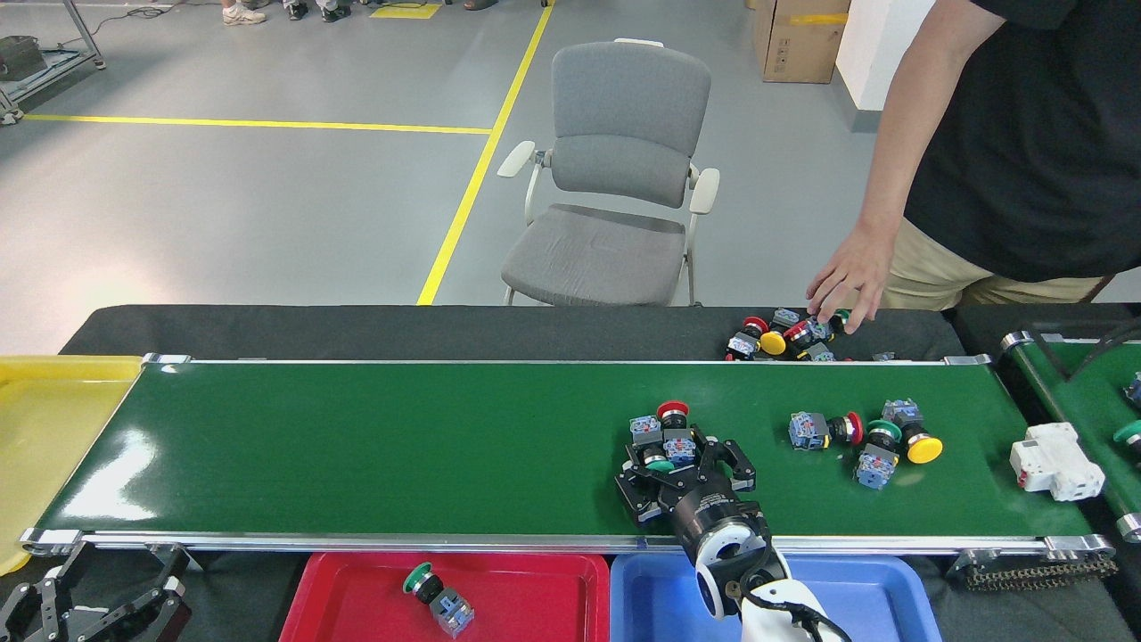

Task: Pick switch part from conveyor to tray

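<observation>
Right gripper [679, 456] sits low over the conveyor [401, 446], right of centre in the frame, its black fingers spread around a green-capped switch part [658, 462], not visibly clamped. A red-capped switch part [673, 412] lies touching just above it. Further right lie three more switches [869, 439] and a white block [1056, 460]. Along the bottom edge, the red tray [535, 593] holds one green switch [437, 595], beside the blue tray [651, 597]. Left gripper [89, 615], bottom left, is spread. At upper right a person's hand [847, 276] touches the loose switches [789, 337].
</observation>
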You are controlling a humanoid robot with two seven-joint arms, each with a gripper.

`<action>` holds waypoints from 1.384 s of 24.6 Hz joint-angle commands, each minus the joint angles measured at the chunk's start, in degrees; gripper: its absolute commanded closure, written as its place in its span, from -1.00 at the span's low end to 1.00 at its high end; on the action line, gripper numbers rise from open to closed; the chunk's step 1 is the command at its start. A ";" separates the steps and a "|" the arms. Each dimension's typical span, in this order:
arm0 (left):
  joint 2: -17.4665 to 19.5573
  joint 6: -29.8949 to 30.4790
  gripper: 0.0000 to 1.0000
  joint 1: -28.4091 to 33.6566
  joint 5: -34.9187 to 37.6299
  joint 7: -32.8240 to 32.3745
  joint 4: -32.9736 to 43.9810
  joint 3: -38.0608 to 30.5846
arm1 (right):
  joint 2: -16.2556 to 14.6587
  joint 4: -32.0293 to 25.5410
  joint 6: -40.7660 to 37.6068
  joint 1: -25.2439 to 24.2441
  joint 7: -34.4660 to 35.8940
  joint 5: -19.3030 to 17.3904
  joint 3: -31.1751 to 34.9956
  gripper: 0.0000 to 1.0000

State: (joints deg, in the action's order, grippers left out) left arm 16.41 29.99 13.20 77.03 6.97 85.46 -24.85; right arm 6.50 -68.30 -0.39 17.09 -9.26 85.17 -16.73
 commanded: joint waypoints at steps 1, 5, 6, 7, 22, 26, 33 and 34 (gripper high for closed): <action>0.46 -0.19 -1.00 -0.19 0.05 0.41 0.49 -0.29 | -0.17 -2.98 -3.56 0.58 0.12 -0.26 -0.14 0.98; 0.37 -0.19 -1.00 0.16 -0.03 0.41 0.49 -0.55 | -0.53 -15.90 -25.98 -6.72 0.12 -1.14 -1.63 0.97; 0.37 -0.19 -1.00 0.16 -0.03 0.41 0.49 -0.55 | -0.61 -18.45 -31.78 -8.83 0.12 -1.23 -1.63 0.93; 0.37 -0.19 -1.00 0.16 -0.03 0.41 0.49 -0.64 | -0.53 -20.30 -37.84 -10.59 0.12 -1.58 -1.63 0.67; 0.29 -2.48 -1.00 0.16 0.05 0.41 -0.83 -0.90 | 0.18 -29.26 -13.85 -20.17 0.83 -4.75 7.07 -0.94; 0.29 -4.24 -1.00 0.16 -0.03 0.41 -1.53 -0.82 | -0.44 -30.58 2.59 -26.76 10.93 -4.83 10.93 -0.95; 0.55 -3.89 -1.00 -0.02 -0.03 0.41 -1.35 -0.46 | -0.26 -27.77 5.58 -30.19 14.01 -4.66 13.22 -0.97; 0.64 -3.89 -1.00 -0.37 -0.04 0.41 -1.44 -0.29 | -0.44 -27.68 6.19 -29.31 13.22 -4.48 13.04 -0.96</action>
State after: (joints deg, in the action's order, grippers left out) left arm 16.40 25.94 13.39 77.03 6.96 83.52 -25.05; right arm 6.16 -95.40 4.91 -13.28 4.38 80.60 -3.66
